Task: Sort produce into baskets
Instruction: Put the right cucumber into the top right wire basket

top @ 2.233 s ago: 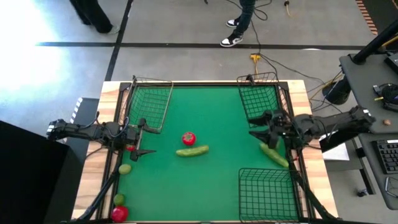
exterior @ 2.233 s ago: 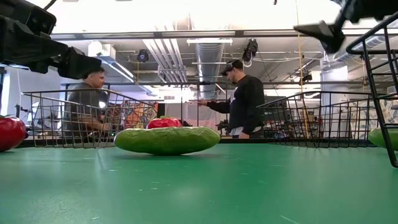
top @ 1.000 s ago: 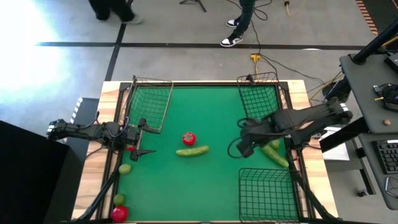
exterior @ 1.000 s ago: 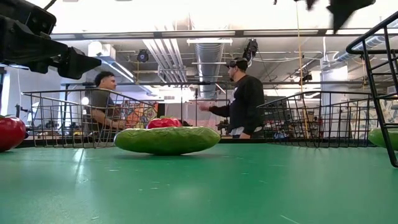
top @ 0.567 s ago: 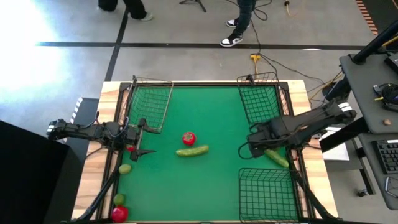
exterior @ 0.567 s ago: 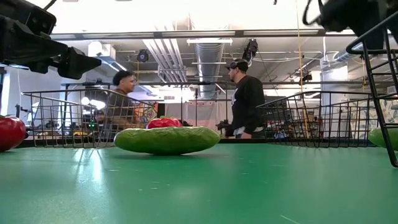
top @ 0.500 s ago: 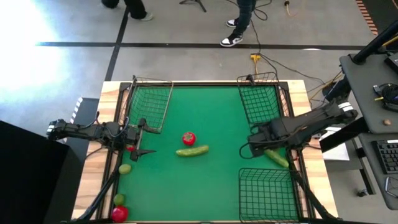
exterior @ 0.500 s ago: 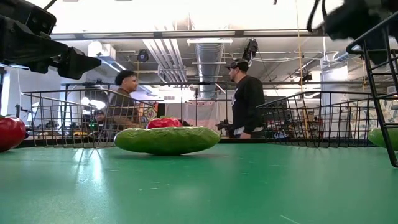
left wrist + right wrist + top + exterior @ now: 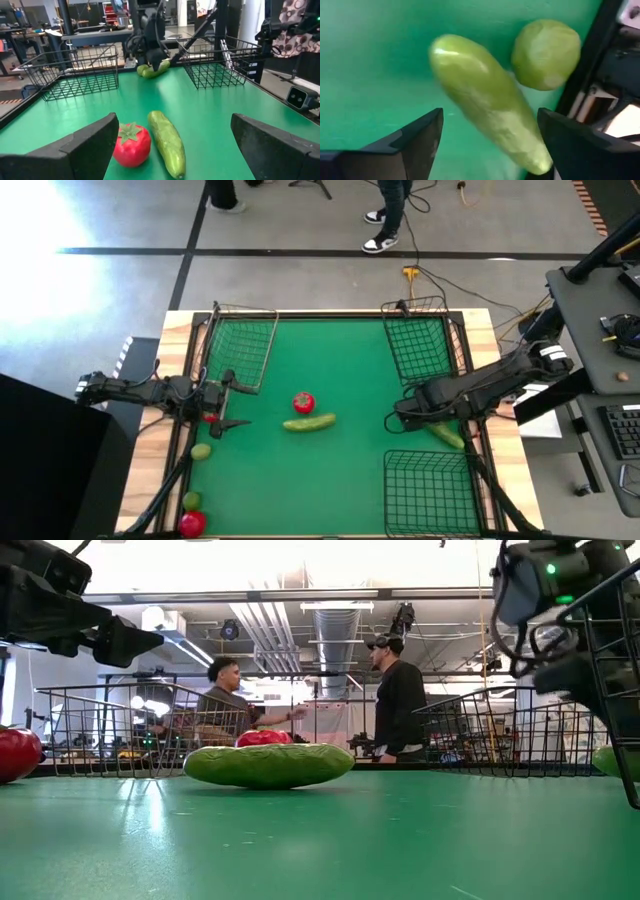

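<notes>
Swinging back from mid-mat, the right gripper [image 9: 405,413] now hangs low over the cucumber [image 9: 445,433] at the right edge of the green mat [image 9: 340,470], where a second ago it reached further toward the frame's centre. Its fingers [image 9: 420,135] are spread wide with nothing between them, one on either side of the cucumber in the right wrist view, which looks like the set-up for a grasp across the narrow width. That cucumber lies on a diagonal in the high view, its long axis running from upper left to lower right, between the upper-right basket [image 9: 415,345] and the lower-right basket [image 9: 430,490]. A lime [image 9: 546,54] sits just beside it, close to the mat's black border, so the fingers may crowd it.

The left gripper [image 9: 232,402] has not moved; it waits at the left edge of the mat, jaws wide apart and empty, facing the tomato [image 9: 303,403] and the second cucumber [image 9: 309,422] at mid-frame. That cucumber lies nearly level, left to right. More produce rests at lower left: a lime [image 9: 201,451] and a tomato [image 9: 192,523].
</notes>
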Controlling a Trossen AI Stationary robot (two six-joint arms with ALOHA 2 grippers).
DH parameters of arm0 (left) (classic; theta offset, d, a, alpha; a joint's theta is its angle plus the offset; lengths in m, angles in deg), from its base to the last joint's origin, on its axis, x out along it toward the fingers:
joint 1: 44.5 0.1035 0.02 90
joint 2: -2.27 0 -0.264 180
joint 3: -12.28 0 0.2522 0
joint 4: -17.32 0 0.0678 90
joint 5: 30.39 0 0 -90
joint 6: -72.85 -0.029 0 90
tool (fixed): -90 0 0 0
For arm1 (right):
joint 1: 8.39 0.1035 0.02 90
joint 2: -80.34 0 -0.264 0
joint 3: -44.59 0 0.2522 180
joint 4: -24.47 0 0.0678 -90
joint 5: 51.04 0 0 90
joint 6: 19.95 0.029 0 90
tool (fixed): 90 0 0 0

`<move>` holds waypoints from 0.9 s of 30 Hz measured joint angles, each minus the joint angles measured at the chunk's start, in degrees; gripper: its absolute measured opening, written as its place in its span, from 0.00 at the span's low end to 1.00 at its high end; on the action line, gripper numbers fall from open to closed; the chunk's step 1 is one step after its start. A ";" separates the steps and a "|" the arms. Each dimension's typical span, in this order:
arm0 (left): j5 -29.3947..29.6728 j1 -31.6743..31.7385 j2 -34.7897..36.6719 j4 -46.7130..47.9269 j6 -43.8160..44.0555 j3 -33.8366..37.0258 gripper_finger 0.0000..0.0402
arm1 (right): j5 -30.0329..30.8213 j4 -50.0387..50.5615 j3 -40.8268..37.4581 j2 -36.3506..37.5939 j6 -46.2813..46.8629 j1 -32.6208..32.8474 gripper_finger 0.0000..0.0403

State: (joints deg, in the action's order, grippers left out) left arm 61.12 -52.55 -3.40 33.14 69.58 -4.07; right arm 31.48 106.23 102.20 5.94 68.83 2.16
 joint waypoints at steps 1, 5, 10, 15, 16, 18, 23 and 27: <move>0.00 0.00 -0.01 0.00 0.00 -0.01 0.91 | -0.05 -0.56 -0.52 -0.09 -0.68 0.01 0.76; 0.03 0.00 -0.02 0.04 0.00 0.00 0.91 | -0.11 -6.31 -3.13 -0.69 -1.73 -0.25 0.73; 0.03 0.00 -0.02 0.07 0.00 0.00 0.91 | -0.63 -14.05 -6.31 -2.43 -0.90 -0.29 0.69; 0.03 0.00 -0.02 0.09 0.00 0.00 0.91 | -0.67 -15.70 -6.09 -4.03 -1.42 -0.28 0.63; 0.03 0.01 -0.02 0.09 0.00 0.00 0.91 | -0.52 -15.66 -5.76 -4.22 -1.88 -0.27 0.61; 0.03 0.00 -0.02 0.11 0.00 -0.01 0.91 | -0.31 -15.73 -5.28 -4.39 -2.80 -0.27 0.57; 0.03 0.00 -0.02 0.11 0.00 0.00 0.91 | 0.17 -17.43 -2.90 -4.23 -4.28 -0.27 0.48; 0.03 0.00 -0.02 0.11 0.00 -0.01 0.91 | 2.65 -17.00 2.40 -4.15 -9.70 -0.23 0.46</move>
State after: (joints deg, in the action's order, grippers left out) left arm 61.15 -52.55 -3.42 33.25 69.58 -4.08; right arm 34.13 89.23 104.59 1.80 59.13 1.93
